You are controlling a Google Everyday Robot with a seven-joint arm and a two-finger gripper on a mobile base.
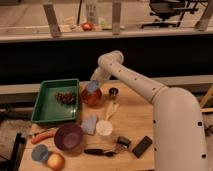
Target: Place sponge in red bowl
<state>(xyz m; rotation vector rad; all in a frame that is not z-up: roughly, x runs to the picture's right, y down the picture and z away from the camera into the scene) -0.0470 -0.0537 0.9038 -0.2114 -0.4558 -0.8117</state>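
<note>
The red bowl (91,97) stands on the wooden table just right of the green tray. A blue-grey sponge (93,87) sits at the bowl's top, right under the tip of my gripper (96,81). The white arm reaches in from the right and bends down over the bowl. I cannot tell whether the sponge is resting in the bowl or is held just above it.
A green tray (47,107) with dark fruit lies left of the bowl. Nearby are a purple bowl (68,136), a pale blue lump (90,124), a white cup (104,128), a small dark cup (113,92), a black utensil (97,151), a dark bar (142,146), a carrot (42,136) and an apple (55,161).
</note>
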